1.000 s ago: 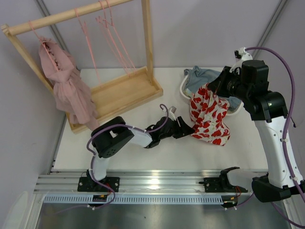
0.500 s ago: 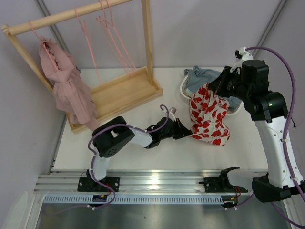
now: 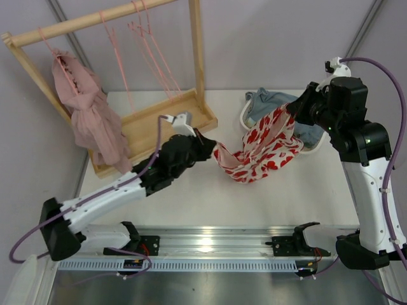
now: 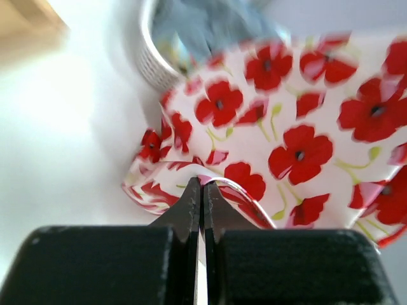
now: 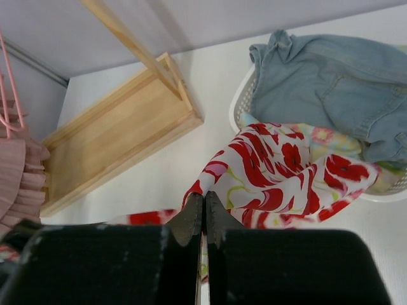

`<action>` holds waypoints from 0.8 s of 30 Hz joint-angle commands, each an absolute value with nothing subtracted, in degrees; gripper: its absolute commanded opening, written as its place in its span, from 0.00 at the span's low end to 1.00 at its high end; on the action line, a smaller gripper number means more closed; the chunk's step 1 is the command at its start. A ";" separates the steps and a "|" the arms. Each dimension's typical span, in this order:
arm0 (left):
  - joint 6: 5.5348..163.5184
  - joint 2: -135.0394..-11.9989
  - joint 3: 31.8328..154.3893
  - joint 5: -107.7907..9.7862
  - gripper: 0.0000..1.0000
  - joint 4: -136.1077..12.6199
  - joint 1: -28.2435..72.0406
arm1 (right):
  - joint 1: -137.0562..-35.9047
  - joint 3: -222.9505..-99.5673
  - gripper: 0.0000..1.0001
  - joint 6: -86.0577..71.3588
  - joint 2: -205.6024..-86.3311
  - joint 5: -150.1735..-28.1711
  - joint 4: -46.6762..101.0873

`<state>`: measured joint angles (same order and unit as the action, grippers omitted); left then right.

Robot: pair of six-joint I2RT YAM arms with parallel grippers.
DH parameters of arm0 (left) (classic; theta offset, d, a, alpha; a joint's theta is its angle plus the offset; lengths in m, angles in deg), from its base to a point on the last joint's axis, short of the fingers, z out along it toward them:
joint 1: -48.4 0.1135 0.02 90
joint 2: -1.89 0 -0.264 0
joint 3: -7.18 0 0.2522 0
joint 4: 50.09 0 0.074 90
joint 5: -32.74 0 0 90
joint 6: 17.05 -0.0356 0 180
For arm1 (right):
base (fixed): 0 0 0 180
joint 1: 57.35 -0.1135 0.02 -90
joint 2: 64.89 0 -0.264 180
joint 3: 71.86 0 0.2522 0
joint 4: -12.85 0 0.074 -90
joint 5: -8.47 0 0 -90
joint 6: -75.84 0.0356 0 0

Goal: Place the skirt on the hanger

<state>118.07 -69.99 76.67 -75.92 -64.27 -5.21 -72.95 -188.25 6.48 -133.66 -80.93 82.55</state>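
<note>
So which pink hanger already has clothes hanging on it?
The leftmost hanger on the wooden rack. A pink ruffled dress hangs from it, while the other hangers to its right are bare.

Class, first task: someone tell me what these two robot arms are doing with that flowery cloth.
The two arms hold the red-flowered skirt stretched between them. The left claw is shut on one edge, and the right claw is shut on the other end, up near the basket. The skirt is not yet on a hanger: the pink hangers hang on the wooden rack.
</note>
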 commanded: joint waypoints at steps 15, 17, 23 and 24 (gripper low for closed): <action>98.62 -53.57 102.04 -86.09 0.00 -108.49 16.22 | -73.35 -183.37 0.00 23.54 -128.87 -76.43 74.25; 98.00 -54.62 103.03 -85.31 0.00 -109.64 16.49 | -73.44 -180.74 0.00 24.42 -127.91 -76.52 73.46; 96.42 -55.24 106.97 -84.07 0.00 -112.44 16.84 | -73.44 -177.56 0.00 24.95 -124.13 -76.26 73.37; 95.98 -55.50 107.77 -84.42 0.00 -113.32 16.85 | -73.44 -177.21 0.00 24.95 -123.95 -76.52 73.54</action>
